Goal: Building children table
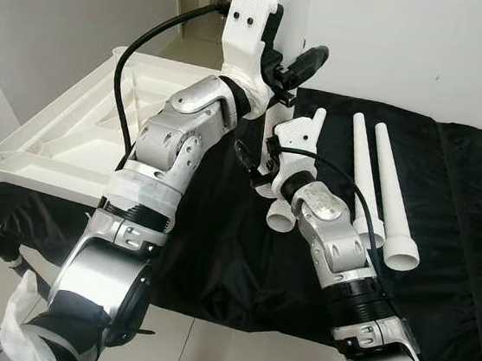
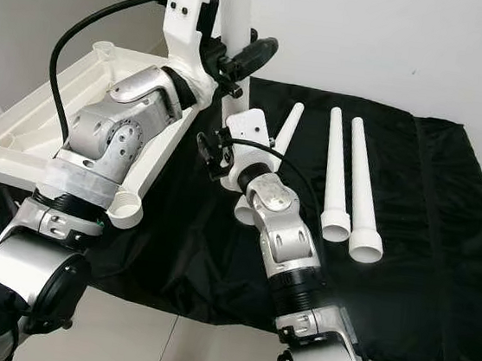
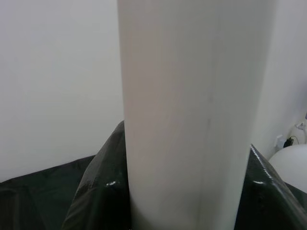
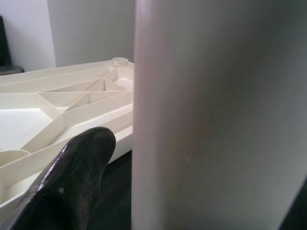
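A black cloth (image 1: 447,204) covers the surface in front of the robot, reaching its far edge by the white wall. The largest piece is the white children table top (image 1: 63,134), lying upside down with its ribbed underside up along the left edge of the cloth, a round leg socket (image 2: 124,211) at its near corner and another at the far corner.

An upright white table leg (image 2: 232,31) stands by the inner edge of that table top, toward the far side of the cloth. The left pincer (image 1: 288,73) is raised high and clamped on this leg, its black fingers (image 3: 96,191) pressing either side of it in the left wrist view. The right pincer (image 2: 213,156) sits lower on the same leg; in the right wrist view one black finger (image 4: 67,182) lies beside the white tube, but whether it grips cannot be told.

Three more white tapered legs (image 1: 395,207) lie side by side on the cloth to the right of the right arm, wide ends toward the near edge, one partly hidden behind the wrist.
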Controlling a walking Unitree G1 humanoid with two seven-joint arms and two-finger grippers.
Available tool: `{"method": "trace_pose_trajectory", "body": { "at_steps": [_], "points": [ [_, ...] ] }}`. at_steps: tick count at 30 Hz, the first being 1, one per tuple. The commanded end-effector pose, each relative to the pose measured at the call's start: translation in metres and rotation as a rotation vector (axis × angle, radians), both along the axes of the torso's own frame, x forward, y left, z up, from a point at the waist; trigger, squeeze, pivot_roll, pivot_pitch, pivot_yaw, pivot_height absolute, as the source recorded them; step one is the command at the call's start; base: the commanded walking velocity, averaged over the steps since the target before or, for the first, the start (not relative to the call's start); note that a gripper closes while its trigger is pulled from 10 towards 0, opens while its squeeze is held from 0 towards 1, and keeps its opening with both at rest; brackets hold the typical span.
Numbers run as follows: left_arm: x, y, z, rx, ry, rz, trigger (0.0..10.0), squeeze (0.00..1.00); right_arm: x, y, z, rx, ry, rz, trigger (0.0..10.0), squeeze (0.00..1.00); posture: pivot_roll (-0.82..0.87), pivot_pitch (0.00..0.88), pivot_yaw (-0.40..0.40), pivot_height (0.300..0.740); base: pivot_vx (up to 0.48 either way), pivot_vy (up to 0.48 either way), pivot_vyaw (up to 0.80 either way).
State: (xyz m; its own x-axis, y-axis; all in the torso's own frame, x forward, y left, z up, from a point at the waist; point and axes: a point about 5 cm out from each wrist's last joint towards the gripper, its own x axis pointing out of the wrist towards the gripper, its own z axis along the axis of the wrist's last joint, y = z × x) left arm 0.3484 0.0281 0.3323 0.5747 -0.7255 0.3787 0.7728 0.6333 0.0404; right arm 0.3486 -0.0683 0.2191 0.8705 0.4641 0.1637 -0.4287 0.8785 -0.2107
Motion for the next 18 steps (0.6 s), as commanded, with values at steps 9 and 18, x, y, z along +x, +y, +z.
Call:
{"method": "trace_pose_trajectory", "body": {
  "at_steps": [9,18],
  "points": [
    [-0.0051,-0.0065,0.0013,0.008,0.0,-0.038,10.0,0.0,0.0005,0.0073,0.0024,0.002,-0.001,0.031,0.0,0.0,-0.03,0.0,0.067,0.74,0.0,0.0,0.0],
    [-0.0051,-0.007,0.0016,0.021,-0.005,-0.032,10.0,0.0,-0.0002,0.0068,-0.002,0.033,0.032,0.016,0.0,0.0,-0.03,0.003,0.067,0.74,0.0,0.0,0.0]
  ]
}}
